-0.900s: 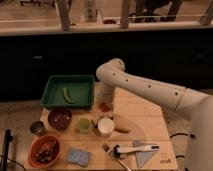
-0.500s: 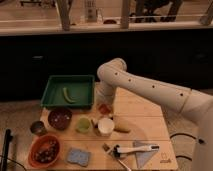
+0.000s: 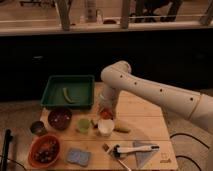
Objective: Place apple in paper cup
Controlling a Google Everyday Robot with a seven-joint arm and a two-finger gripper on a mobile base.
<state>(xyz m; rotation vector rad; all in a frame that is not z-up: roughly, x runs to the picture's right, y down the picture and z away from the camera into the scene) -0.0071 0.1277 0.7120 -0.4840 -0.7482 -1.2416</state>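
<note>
The apple [image 3: 106, 114] is a small red-orange fruit at the tip of my gripper [image 3: 105, 112], which reaches down from the white arm and is shut on it. Only the apple's lower part shows below the fingers. The paper cup [image 3: 105, 127], short and white, stands on the wooden table right in front of and just below the apple. The held apple hangs close above the cup's far rim.
Left of the paper cup stand a light-green cup [image 3: 84, 124], a dark red bowl [image 3: 60, 118] and a grey metal cup [image 3: 37, 128]. Behind lies a green tray [image 3: 82, 82]. An orange bowl [image 3: 45, 151], blue sponge [image 3: 77, 156], yellowish-brown piece [image 3: 121, 129] and white brush [image 3: 135, 148] sit nearer the front.
The gripper with the apple has shifted slightly toward the paper cup. Everything else on the table is where it was.
</note>
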